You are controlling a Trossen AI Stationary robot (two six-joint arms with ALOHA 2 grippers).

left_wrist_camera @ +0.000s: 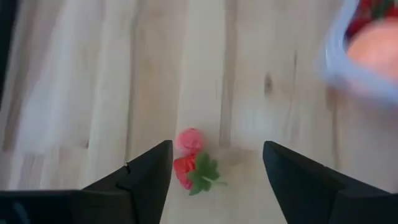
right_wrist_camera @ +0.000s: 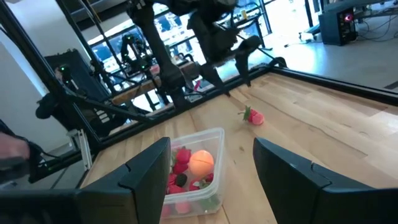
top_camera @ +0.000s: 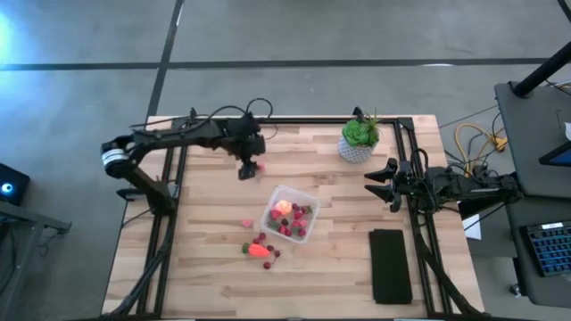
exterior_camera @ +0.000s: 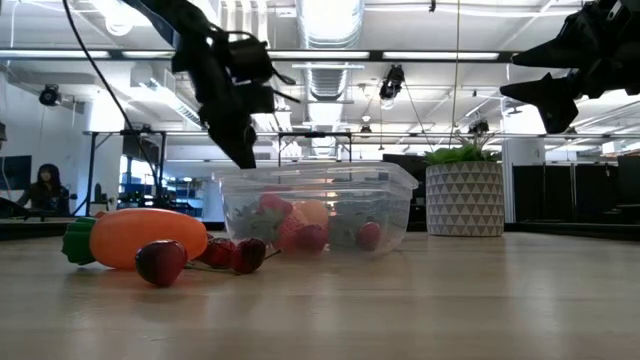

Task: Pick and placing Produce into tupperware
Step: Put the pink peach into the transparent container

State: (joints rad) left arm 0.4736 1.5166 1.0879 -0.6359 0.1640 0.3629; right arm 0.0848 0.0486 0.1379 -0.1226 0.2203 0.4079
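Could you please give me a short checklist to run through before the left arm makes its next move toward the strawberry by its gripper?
1. Left gripper open: ok, jaws stand apart with nothing between them.
2. Strawberry in line with that gripper: ok, it lies on the table between the fingers in the left wrist view.
3. Strawberry free of neighbours: cannot tell, a pink piece lies right against it.
4. Tupperware upright and uncovered: ok, several fruits already inside.
5. Right gripper clear of the work: ok, open and parked near the potted plant.
6. Other produce left outside: not ok, a carrot and berries remain beside the box.
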